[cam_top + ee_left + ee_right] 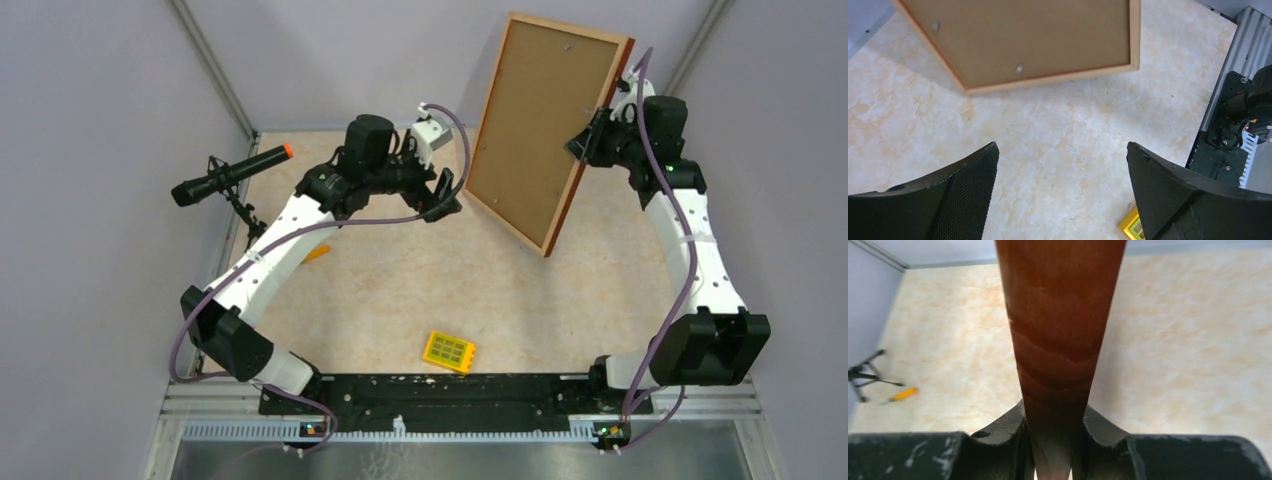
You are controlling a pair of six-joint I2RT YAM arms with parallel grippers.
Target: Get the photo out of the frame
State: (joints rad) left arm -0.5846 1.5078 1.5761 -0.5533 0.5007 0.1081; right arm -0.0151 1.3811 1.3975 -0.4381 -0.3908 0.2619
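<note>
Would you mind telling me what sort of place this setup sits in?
Probably a robotics lab test cell: grey walls, marble-patterned tabletop, left arm and right arm bolted to a metal rail.

Frame (535, 120): mid-brown speckled board back, pale wood rim, reddish-brown edge (wavy grain plain in the right wrist view).
Table (400, 290): cream, marbled with peach veins.
Block (449, 351): yellow, greenish grid.
Cables (178, 340): purple.
Walls (100, 100): pale grey.
</note>
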